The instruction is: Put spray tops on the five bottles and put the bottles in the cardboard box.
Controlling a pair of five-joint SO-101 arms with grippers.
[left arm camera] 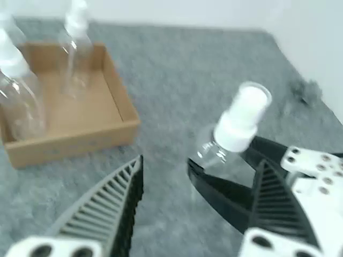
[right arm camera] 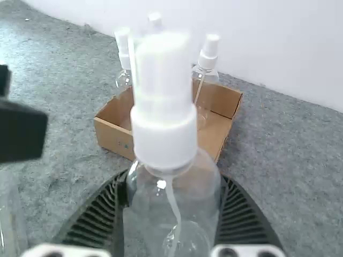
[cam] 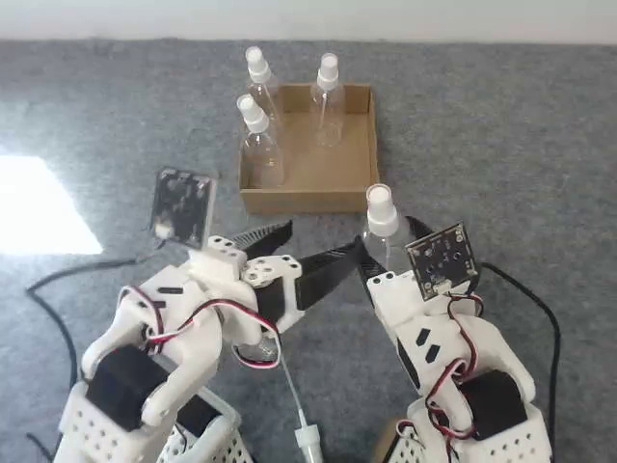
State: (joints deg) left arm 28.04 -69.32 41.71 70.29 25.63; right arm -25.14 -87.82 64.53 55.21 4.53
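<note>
R tool (right arm camera: pixel 174 179) clamped on clear bottle (right arm camera: pixel 161 225) w/ white spray top (right arm camera: pixel 163 107), upright; L tool (left arm camera: pixel 165 165) apart

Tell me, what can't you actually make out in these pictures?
High view: lower body of the clear plastic spray bottle, hidden behind the right arm's white wrist.
High view: loose white spray top with tube, cut off by the bottom edge.
Right wrist view: body of the middle bottle in the brown cardboard box, hidden behind the held bottle.
</note>
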